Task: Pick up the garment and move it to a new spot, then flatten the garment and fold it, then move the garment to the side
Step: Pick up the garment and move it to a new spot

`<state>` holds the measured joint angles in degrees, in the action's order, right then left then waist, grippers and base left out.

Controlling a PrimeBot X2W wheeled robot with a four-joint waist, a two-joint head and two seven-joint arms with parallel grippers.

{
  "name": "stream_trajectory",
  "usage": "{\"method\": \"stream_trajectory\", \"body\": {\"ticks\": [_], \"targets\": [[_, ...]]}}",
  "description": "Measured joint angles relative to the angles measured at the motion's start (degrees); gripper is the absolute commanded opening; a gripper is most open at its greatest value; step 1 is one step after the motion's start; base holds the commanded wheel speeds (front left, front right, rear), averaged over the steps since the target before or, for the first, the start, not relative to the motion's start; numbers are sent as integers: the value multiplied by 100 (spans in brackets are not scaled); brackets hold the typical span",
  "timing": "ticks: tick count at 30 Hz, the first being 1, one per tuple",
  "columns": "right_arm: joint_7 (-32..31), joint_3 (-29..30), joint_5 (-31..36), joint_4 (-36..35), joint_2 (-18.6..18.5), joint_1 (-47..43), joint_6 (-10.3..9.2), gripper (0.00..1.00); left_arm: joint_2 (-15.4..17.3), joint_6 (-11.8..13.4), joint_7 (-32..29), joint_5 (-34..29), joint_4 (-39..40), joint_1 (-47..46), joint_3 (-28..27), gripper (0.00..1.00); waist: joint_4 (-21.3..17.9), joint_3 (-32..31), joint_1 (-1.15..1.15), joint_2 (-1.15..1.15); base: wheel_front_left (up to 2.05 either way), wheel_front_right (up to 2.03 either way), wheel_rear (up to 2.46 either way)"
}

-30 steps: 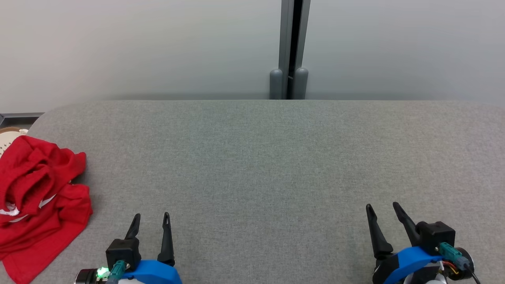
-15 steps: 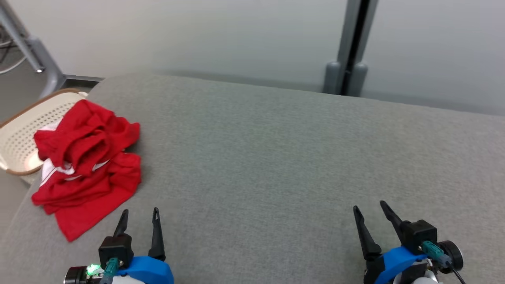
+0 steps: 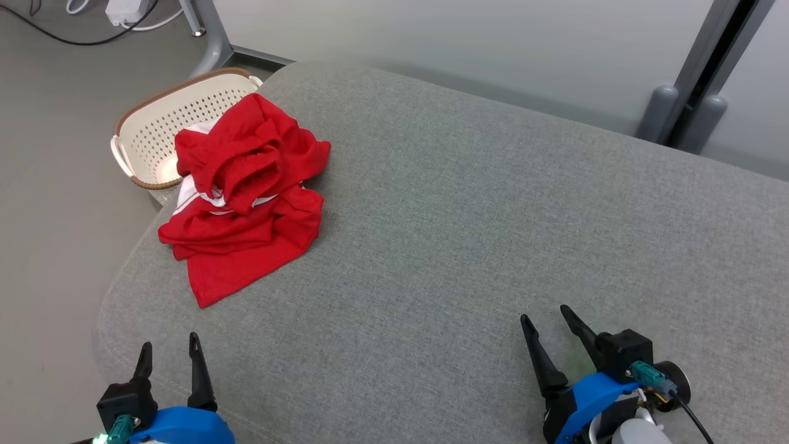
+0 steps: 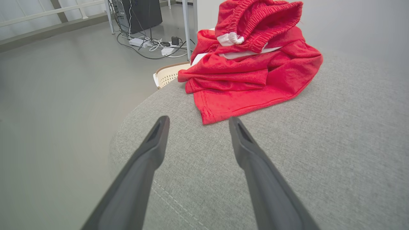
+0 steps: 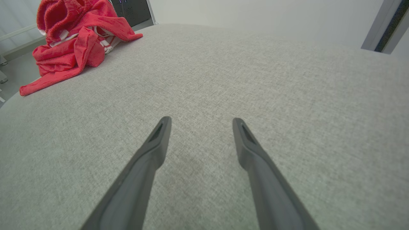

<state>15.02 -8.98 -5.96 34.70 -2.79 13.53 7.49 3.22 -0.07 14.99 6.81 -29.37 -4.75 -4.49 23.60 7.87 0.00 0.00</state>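
A crumpled red garment [image 3: 246, 191] with white trim lies in a heap near the left end of the grey padded table [image 3: 468, 246]. In the left wrist view the garment [image 4: 252, 67] sits just beyond my open left gripper [image 4: 198, 119], whose fingers hover over the table's rounded corner. From the head view my left gripper [image 3: 169, 347] is at the lower left, open and empty, below the heap. My right gripper [image 3: 545, 314] stands open and empty over bare fabric at the lower right. In the right wrist view the garment [image 5: 76, 41] lies far off to the upper left of my right gripper [image 5: 199, 120].
A cream perforated basket [image 3: 160, 123] with a brown rim stands on the floor beside the table's left end, partly under the garment. Cables and a power strip [image 4: 150, 44] lie on the floor beyond. A grey post [image 3: 696, 92] rises behind the table.
The head camera has swung left, so the garment and basket now sit further into view. Both grippers stay open and have shifted and turned.
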Motion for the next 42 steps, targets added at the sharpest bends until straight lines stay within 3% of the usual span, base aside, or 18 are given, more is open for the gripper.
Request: {"method": "stream_trajectory", "body": {"ticks": [9,17,25,35,36,37,42], "targets": [[1,-37,-10,148,-1,121,0,100,34,-501,0,332,-65,-573,-606,100,-232,376,0,0,0,0,0],[73,-22,34,18,-7,483,10,100,822,-701,1,387,-298,-2111,-861,100,-566,1033,-1,0,0,0,0],[121,-180,45,-236,9,833,15,100,1502,-735,-3,864,-1318,-3600,-152,100,-848,1598,-2,0,0,0,0],[127,-308,34,-333,93,1065,36,100,1814,-737,-1259,1885,-2860,-4294,750,100,-1127,1836,-1,0,0,0,0],[127,-304,34,-338,98,1070,36,100,1817,-737,-1330,1929,-2934,-4295,838,68,-1140,1836,0,0,0,0,0],[127,-302,32,-341,101,1073,36,100,1818,-737,-1332,1998,-2972,-4296,888,0,-1149,1833,0,0,0,0,0],[114,-229,-15,-279,97,1063,36,100,1903,-737,-954,2101,-3015,-4314,1183,0,-1130,1710,2,0,0,0,0]]}}
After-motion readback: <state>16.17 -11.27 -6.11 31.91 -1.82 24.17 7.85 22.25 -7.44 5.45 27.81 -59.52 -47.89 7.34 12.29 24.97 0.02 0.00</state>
